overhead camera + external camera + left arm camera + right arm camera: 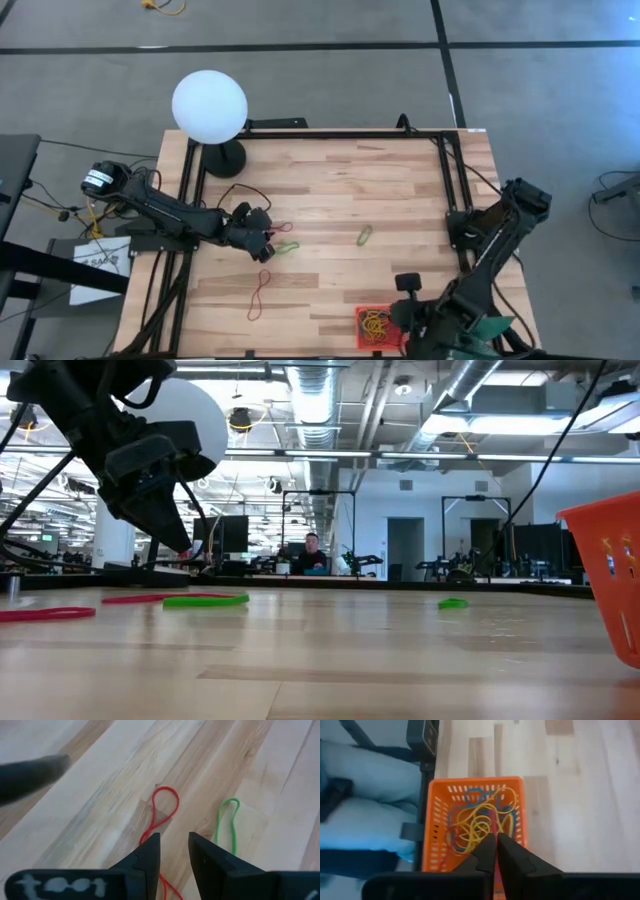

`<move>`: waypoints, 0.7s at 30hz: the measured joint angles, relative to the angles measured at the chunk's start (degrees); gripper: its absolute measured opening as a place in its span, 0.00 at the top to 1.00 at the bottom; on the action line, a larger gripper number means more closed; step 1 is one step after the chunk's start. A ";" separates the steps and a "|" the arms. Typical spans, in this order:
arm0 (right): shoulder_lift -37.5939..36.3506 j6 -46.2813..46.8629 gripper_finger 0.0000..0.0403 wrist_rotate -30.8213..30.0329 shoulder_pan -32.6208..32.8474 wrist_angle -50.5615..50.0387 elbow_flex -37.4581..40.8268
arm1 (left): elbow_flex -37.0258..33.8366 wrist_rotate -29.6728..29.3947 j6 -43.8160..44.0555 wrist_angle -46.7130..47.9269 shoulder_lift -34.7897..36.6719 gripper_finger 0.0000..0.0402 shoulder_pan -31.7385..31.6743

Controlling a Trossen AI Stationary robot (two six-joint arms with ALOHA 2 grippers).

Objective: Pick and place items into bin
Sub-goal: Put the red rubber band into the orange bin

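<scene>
Rubber bands lie flat on the wooden table: a red loop (164,809) and a green loop (228,822) just ahead of my left gripper (174,845), a second red band (260,293) nearer the near edge, and a green band (366,235) at mid-table. My left gripper (266,237) is open with a narrow gap, fingers pointing down over the red loop's tail, above the table in the low view. The orange bin (472,822) holds a tangle of mostly yellow bands (477,825). My right gripper (496,840) hovers shut over the bin (376,326).
A white globe lamp (209,106) on a black base stands at the table's far left corner. Black frame rails (450,170) run along the table's sides. Teal cloth (365,815) lies beside the bin at the near right. Bare wood spans the middle.
</scene>
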State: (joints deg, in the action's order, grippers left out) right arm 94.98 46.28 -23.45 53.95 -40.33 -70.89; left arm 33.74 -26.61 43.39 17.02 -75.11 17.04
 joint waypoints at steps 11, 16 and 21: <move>-0.07 7.64 0.82 10.31 -1.76 7.26 -0.02 | 0.00 0.53 -4.10 0.00 0.00 0.77 -0.70; -0.09 7.24 0.82 5.03 -1.48 7.79 -0.02 | 0.00 0.77 -5.98 -0.02 0.00 0.77 -1.67; -0.11 -4.04 0.82 -9.71 -2.42 7.89 -0.02 | 0.00 2.43 -5.11 -0.02 0.00 0.77 -3.46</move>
State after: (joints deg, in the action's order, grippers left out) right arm 94.87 42.24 -33.16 51.53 -32.44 -70.91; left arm 33.74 -24.18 38.28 16.99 -75.11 13.58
